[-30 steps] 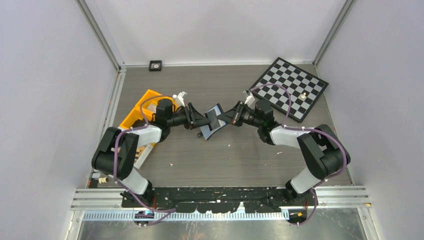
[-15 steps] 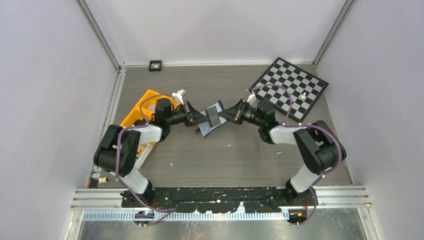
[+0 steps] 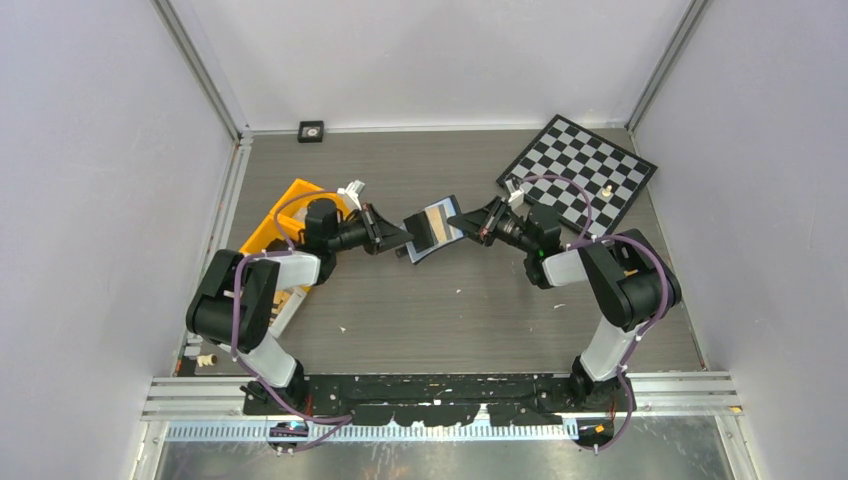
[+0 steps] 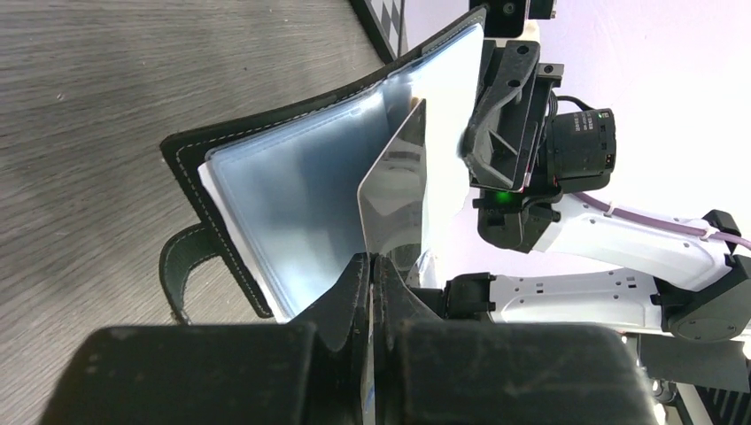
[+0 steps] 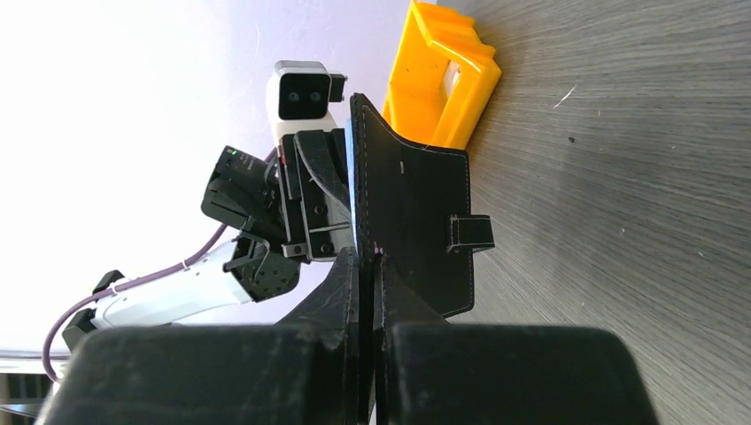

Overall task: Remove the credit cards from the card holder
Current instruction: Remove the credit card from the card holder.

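Above the middle of the tabletop, the card holder hangs in the air between my two arms, open like a book with its grey-blue inside turned up toward the overhead camera. A second ago my left claw stood partly open at the holder's near edge. It has since snapped fully closed, and its wrist view shows the fingers pinching the lower edge of one dark, glossy credit card, which stands proud of the sleeve at an angle. My right claw has not changed its hold and stays clamped on the black cover's far edge, though that arm has drawn in and lifted the holder slightly toward the chessboard side. I read this as the grip being made at last, so the extraction itself is well under way. The card looks almost or wholly out of its pocket. The next pull should take the card clear of the holder while the right side braces. I can't tell how many cards remain inside.
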Robot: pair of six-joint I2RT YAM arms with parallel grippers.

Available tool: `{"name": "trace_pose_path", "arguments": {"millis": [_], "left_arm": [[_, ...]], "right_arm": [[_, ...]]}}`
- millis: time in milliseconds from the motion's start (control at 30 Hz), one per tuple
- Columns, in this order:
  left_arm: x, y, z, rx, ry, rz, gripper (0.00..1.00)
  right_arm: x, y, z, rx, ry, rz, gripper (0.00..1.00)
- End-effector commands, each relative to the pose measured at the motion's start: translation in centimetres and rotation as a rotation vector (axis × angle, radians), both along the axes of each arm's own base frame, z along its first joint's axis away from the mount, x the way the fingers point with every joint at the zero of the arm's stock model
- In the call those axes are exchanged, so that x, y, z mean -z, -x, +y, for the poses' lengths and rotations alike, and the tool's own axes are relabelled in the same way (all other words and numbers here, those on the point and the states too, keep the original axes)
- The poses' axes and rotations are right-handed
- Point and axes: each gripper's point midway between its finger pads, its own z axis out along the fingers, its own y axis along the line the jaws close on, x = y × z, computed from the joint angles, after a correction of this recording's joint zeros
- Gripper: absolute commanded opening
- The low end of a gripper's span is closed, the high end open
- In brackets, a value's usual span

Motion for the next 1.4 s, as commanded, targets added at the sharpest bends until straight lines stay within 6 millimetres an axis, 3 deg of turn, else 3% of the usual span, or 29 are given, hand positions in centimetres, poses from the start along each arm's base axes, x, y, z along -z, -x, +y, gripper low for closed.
{"name": "trace_pose_path", "arguments": {"millis": [0,67,200,533,600,767,833,1133,1367], "left_arm": [[-0.8,0.2,0.2,0.003,0.002,-0.039,0.07],[-1.0,0.3,0.0,0.011,0.019,-0.046,0.20],[-1.7,0.4,-0.3,0.027,0.060,-0.062,0.34],[-2.4,0.5,-0.6,0.041,0.111,-0.080,0.37],[-2.5,0.5,-0.6,0.041,0.114,-0.083,0.34],[-2.4,0.3,-0.3,0.025,0.113,-0.084,0.06],[-2.3,0.1,0.0,0.011,0.111,-0.080,0.00],[-1.3,-0.6,2.0,-0.061,0.052,-0.053,0.00],[-0.1,-1.3,4.6,-0.161,-0.028,-0.022,0.00]], "right_arm": [[-3.3,-0.1,0.0,-0.008,-0.072,-0.107,0.00],[-3.2,-0.1,0.0,-0.008,-0.073,-0.103,0.01],[-3.2,0.0,0.2,-0.014,-0.084,-0.097,0.00],[-3.4,0.3,0.8,-0.033,-0.102,-0.099,0.00],[-3.5,0.4,0.9,-0.036,-0.103,-0.101,0.00],[-3.5,0.4,0.9,-0.034,-0.103,-0.104,0.00],[-3.4,0.4,0.8,-0.031,-0.100,-0.103,0.00],[-1.8,-1.2,-1.8,0.065,-0.079,-0.062,0.00],[0.4,-2.6,-4.5,0.166,-0.060,0.011,0.01]]}}
